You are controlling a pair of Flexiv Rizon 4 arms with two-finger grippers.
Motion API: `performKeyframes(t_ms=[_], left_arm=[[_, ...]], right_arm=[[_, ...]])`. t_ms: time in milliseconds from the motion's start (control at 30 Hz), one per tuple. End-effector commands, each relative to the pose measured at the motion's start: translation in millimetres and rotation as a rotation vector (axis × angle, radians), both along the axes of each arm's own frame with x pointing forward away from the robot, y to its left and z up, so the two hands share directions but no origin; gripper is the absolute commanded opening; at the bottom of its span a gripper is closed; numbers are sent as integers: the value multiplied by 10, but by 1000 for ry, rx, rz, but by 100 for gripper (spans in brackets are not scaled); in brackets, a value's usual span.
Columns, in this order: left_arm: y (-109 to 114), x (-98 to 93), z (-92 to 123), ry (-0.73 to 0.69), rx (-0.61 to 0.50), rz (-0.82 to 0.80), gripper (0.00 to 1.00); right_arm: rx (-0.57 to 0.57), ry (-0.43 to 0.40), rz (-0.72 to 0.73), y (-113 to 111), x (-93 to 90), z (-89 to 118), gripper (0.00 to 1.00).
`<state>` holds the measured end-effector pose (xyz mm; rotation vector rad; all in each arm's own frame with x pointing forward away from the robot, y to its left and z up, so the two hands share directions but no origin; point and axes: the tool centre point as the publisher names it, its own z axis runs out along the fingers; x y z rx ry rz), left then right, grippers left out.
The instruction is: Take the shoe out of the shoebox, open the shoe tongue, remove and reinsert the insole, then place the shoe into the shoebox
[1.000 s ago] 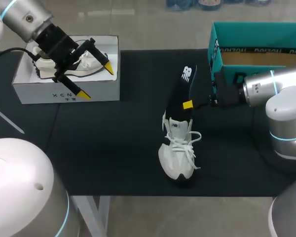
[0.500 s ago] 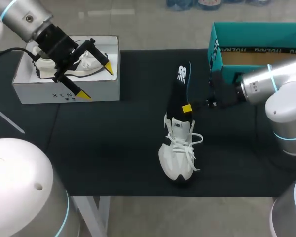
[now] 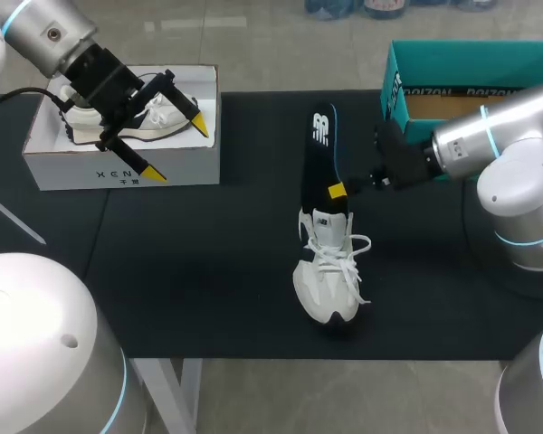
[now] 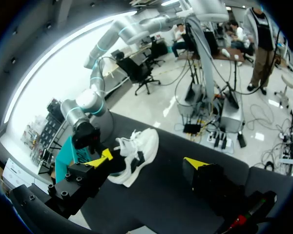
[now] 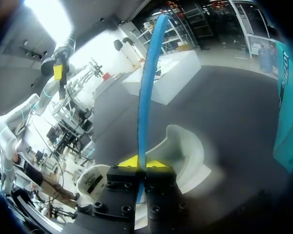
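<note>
The insole (image 3: 318, 154) is a thin, light, bendy strip, dark w/ a blue edge. In the head view it stands nearly upright at frame centre. Its lower end is at or in the collar of the shoe (image 3: 329, 282); we can't tell which. We judge it flops if held by one tip, so a pinch low on its side edge gives the most control. Foam should grip fine, and nothing here is fragile.

The shoe, white w/ loose laces, sits just below centre on the black mat (image 3: 208, 271), toe toward the lower edge. It looks light & soft-sided, so w/ nothing pinning it down it may tip or drag as the insole moves.

The right gripper (image 3: 342, 189), in from the right, is clamped on the insole just above the shoe. The left gripper (image 3: 175, 146) hangs at upper left over the white box (image 3: 118, 167), fingers spread, holding nothing. A second shoe (image 3: 158, 117) lies in that box. The teal box (image 3: 471, 68) is at upper right.

Only the right wrist view shows the pinch itself: the insole (image 5: 145, 87) is edge-on, w/ a yellow tip on each face & the shoe (image 5: 185, 151) just beyond. The left wrist view confirms the wide gap of the left gripper (image 4: 150, 161), w/ the shoe (image 4: 146, 141) ahead & well apart. The head and right wrist views each show both boxes together.
</note>
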<state>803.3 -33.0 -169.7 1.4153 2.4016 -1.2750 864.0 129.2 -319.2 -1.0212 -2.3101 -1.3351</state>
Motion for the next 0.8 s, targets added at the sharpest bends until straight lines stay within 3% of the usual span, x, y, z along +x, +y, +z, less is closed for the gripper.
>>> performKeyframes(t_ms=[33, 567, 800], left_arm=[[8, -4, 5, -1, 3, 0, 100], [8, -4, 5, -1, 3, 0, 100], [8, -4, 5, -1, 3, 0, 100]], right_arm=[[3, 0, 6, 55, 131, -69, 0], [-14, -43, -33, 4, 409, -2, 0], [-30, -38, -22, -57, 347, -102, 0]])
